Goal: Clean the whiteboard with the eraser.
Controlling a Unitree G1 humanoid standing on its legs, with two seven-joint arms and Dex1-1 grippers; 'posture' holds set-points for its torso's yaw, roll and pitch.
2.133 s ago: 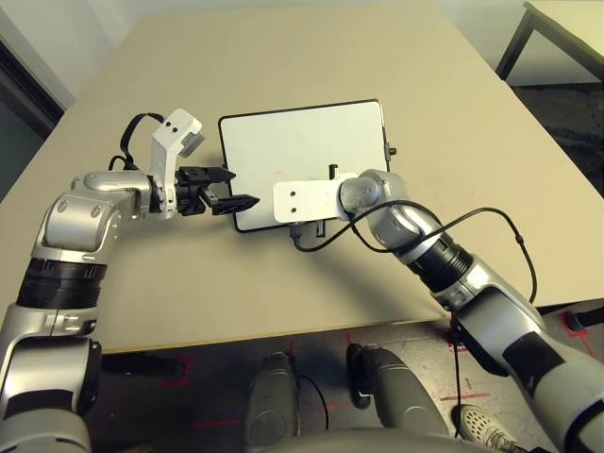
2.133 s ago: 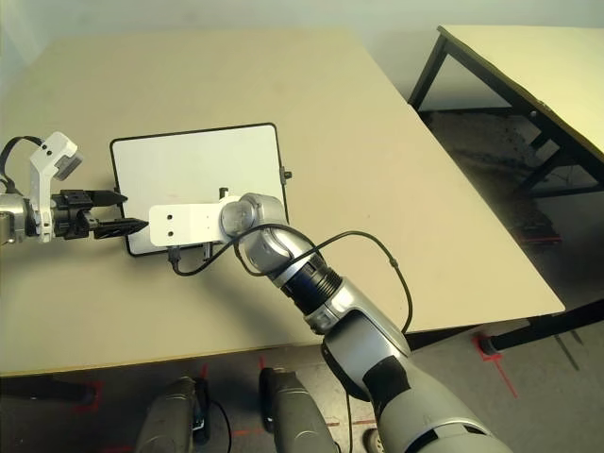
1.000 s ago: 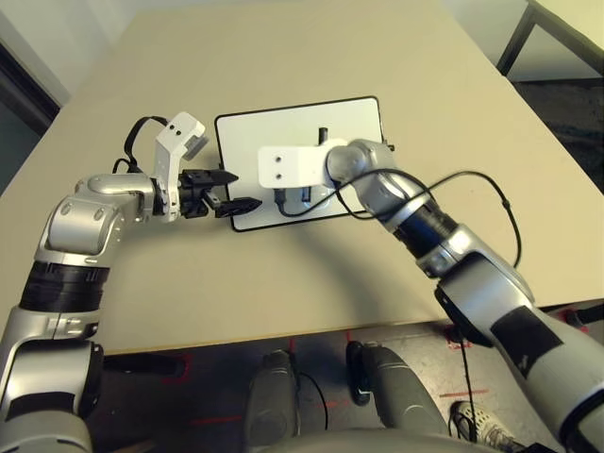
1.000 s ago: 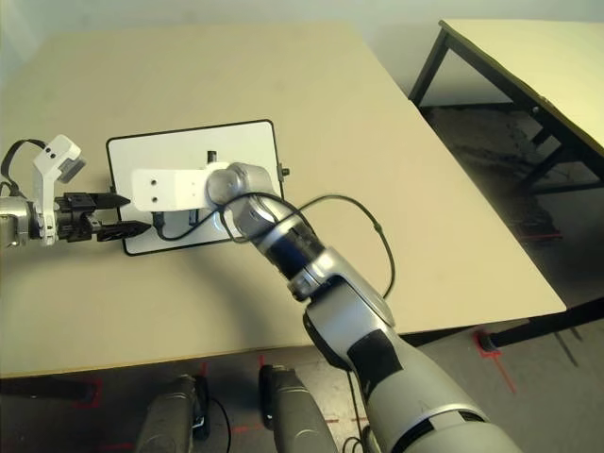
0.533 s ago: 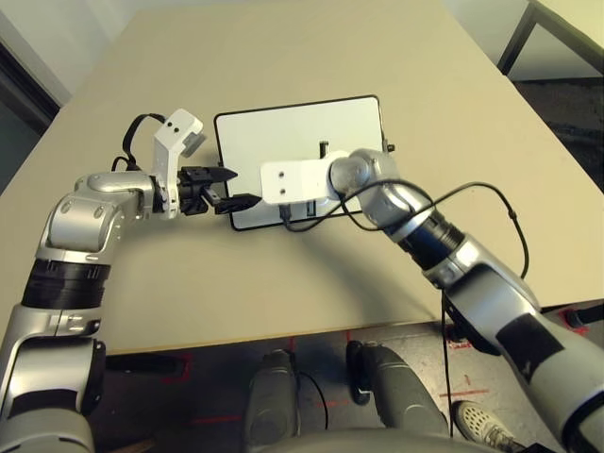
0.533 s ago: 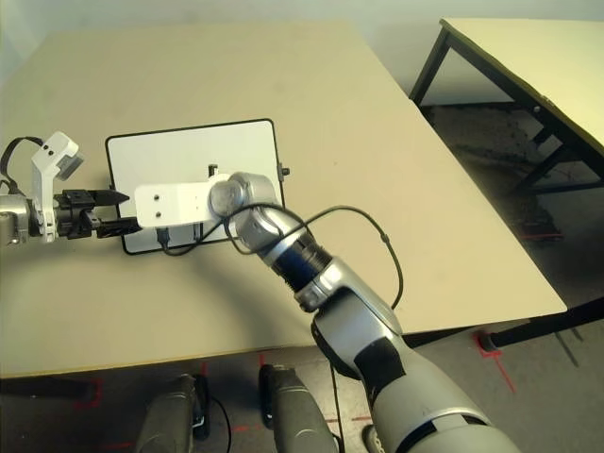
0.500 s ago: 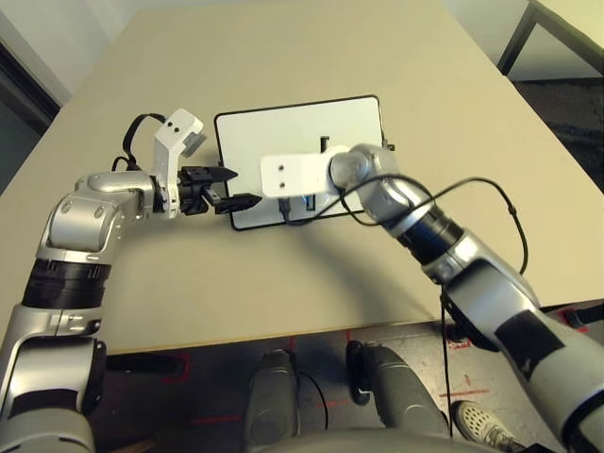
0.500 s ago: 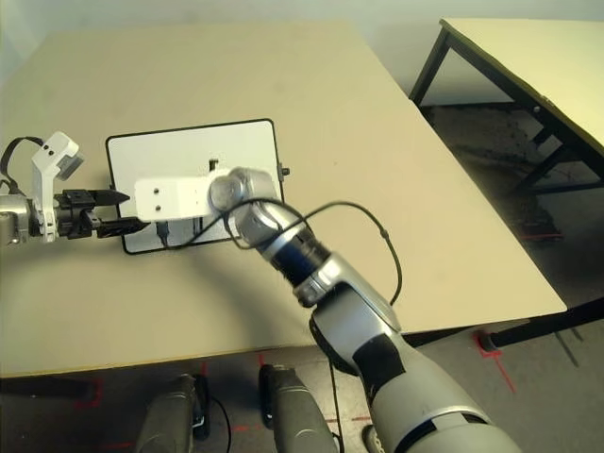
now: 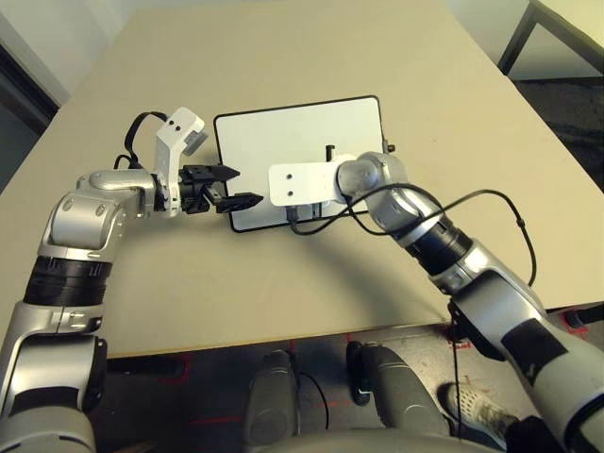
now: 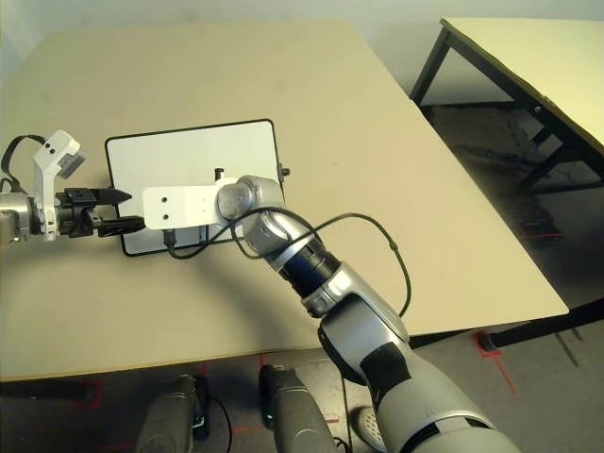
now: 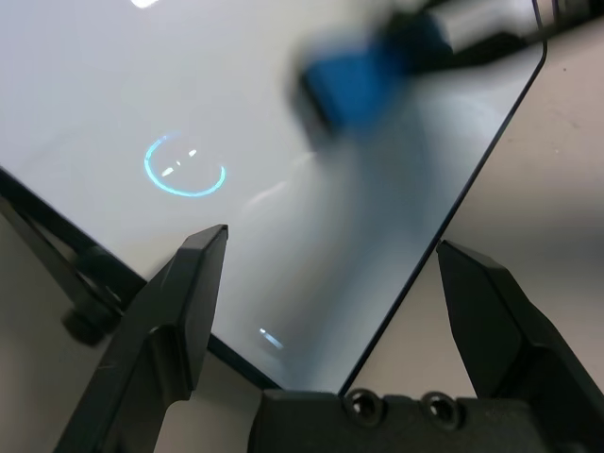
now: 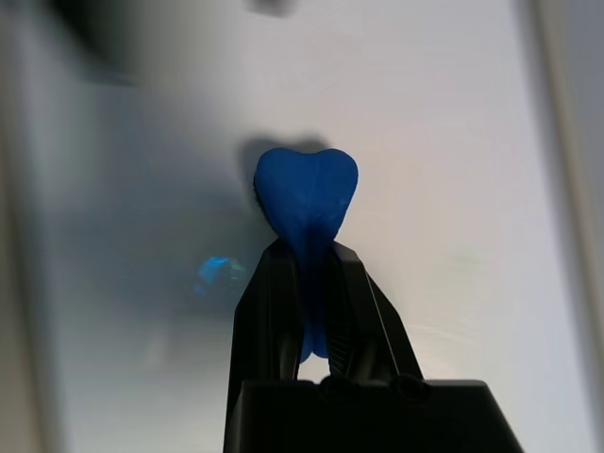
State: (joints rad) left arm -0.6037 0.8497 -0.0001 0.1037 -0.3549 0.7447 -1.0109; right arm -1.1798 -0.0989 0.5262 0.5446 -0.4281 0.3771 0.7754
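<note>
My right pincer [image 12: 310,247] is pressed in on the blue eraser [image 12: 307,193], its two black fingers pinching the block at its narrowed waist. The eraser's long axis runs in line with my fingers as I look along them, crosswise to the squeeze. One rounded, notched end flares past my fingertips and points toward the board's left short side, where my other gripper is; the opposite end sits back between the fingers. The block is over the lower middle of the whiteboard [image 9: 274,137], its length running roughly along the board's long sides. I can't tell whether its underside is touching the surface.

A faint greenish smudge [image 12: 462,264] marks the white beside the eraser, and a bright cyan arc [image 11: 184,189] shows nearer the board's left end. There my left pincer [image 11: 335,236] hangs at the board's edge, its fingers spread with nothing between them.

The black-framed board lies slightly askew on the beige table [image 9: 170,283]. A black cable [image 9: 491,192] loops beside my right forearm. Beyond the table's near edge, a person's light shoe [image 9: 477,411] is on the floor.
</note>
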